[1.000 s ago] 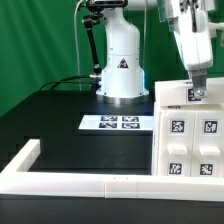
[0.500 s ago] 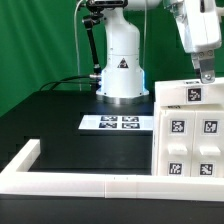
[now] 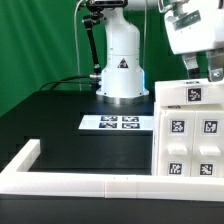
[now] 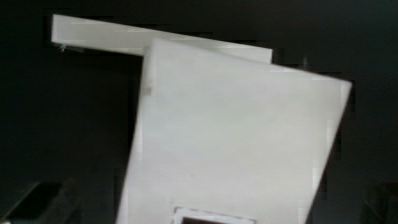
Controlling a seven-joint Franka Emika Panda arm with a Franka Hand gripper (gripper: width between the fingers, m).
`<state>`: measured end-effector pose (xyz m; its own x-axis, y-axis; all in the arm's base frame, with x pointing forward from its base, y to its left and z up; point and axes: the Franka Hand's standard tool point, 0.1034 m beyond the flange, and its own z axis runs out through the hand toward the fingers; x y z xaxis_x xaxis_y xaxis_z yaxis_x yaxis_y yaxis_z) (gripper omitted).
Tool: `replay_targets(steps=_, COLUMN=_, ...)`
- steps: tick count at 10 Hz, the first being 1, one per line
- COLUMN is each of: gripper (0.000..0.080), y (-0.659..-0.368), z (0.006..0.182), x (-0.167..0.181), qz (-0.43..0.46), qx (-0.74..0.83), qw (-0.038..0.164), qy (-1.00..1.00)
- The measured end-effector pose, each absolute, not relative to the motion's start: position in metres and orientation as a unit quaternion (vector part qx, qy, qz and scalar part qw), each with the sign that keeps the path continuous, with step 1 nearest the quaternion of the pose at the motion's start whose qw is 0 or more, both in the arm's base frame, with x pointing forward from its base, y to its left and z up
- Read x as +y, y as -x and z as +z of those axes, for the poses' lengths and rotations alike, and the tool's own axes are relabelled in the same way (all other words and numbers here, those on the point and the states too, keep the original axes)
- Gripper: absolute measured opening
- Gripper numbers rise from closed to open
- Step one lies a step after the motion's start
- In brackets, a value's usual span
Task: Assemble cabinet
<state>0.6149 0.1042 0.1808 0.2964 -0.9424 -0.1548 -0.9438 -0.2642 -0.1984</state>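
The cabinet (image 3: 190, 135) is a white blocky box at the exterior view's right, standing against the front rail, with five black-and-white tags on its front and one on its top. My gripper (image 3: 203, 70) hangs above the cabinet's top, apart from it, with its fingers spread and nothing between them. In the wrist view the cabinet's white top panel (image 4: 231, 130) fills the middle, seen from above, with a tag's edge (image 4: 210, 215) at the frame's border. My fingers show there only as dim dark shapes at the sides.
The marker board (image 3: 118, 123) lies flat on the black table mid-scene. A long low white border rail (image 3: 80, 182) runs along the front and turns back at the exterior view's left. The arm's white base (image 3: 121, 70) stands behind, before a green curtain.
My gripper has risen from the cabinet's top, where it was one second ago, and now hangs a little higher. The cabinet has not moved.
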Motion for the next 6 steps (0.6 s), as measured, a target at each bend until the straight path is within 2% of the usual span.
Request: replay_targets(steps=6, gripper=0.0797, y=-0.6143, z=0.1795, x=0.1053, qz=-0.025, qx=0.412, qw=0.123, qy=0.902)
